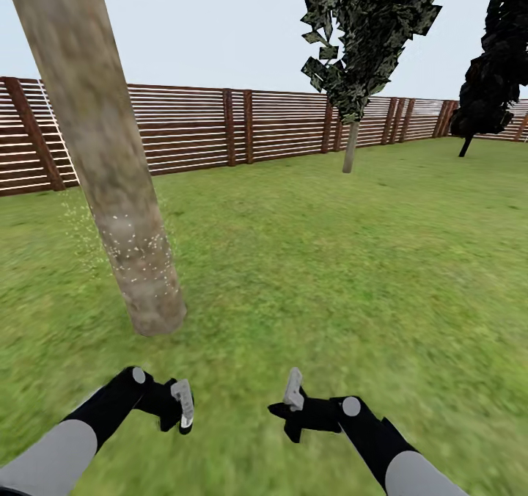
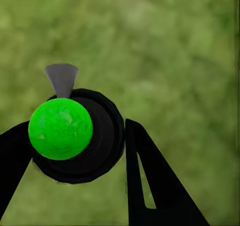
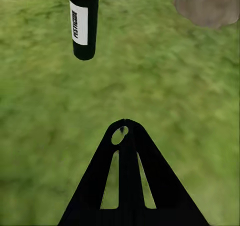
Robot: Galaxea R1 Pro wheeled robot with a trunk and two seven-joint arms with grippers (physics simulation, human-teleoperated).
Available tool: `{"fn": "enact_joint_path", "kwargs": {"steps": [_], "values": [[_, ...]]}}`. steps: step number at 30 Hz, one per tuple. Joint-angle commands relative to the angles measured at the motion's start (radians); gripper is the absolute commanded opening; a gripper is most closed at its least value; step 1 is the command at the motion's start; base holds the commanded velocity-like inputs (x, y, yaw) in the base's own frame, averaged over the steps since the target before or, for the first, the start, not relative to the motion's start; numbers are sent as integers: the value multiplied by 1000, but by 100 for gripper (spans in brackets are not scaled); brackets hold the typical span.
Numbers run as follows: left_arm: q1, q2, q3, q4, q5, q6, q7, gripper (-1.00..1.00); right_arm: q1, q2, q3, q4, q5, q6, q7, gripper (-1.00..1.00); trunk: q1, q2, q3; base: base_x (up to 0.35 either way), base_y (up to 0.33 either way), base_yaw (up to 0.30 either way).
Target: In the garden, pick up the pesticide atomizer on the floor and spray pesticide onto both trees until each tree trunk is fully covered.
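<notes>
Now, trunk [image 1: 125, 210]: ahead-left, leaning, nearest my left gripper [image 2: 75, 151].
Left gripper: pinching the atomizer [image 2: 75, 138].
Right gripper [image 3: 125, 131]: pressed together, holding nothing.

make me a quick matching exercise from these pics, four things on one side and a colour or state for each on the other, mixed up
Things:
1. near tree trunk
2. pesticide atomizer
3. right gripper
4. fence

Colour or state:
A. brown horizontal slats behind the lawn
B. fingers together, holding nothing
C. pale grey-brown, speckled with pale droplets low down
D. black body with a bright green top, held by the left gripper

Pairs: 1-C, 2-D, 3-B, 4-A
</notes>
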Motion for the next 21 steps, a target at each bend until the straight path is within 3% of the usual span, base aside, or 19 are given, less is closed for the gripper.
{"fn": "enact_joint_path", "kwargs": {"steps": [1,5,13,15,17,21], "values": [[0,-12,-1,2,-10,0,0,-100,0,9,0,0,0,0,0,-100,0,0,0,0,0,0],[1,-74,0,0,-92,37,1,-100,0,45,1,-1,1,0,0,-100,0,0,0,0,0,0],[2,-122,-1,-2,-128,42,0,-100,0,72,0,-1,18,-1,0,-100,0,0,0,0,0,0],[2,-135,-22,-2,-130,37,-3,-100,0,72,0,-1,18,-1,-1,-100,0,0,0,0,0,0],[2,-142,-82,-4,-129,32,-5,-100,0,71,-1,1,19,-1,-1,-100,0,0,0,0,0,0],[2,-174,-113,0,-129,28,-9,-100,0,70,-1,1,19,-1,-2,-100,0,0,0,0,0,0]]}}
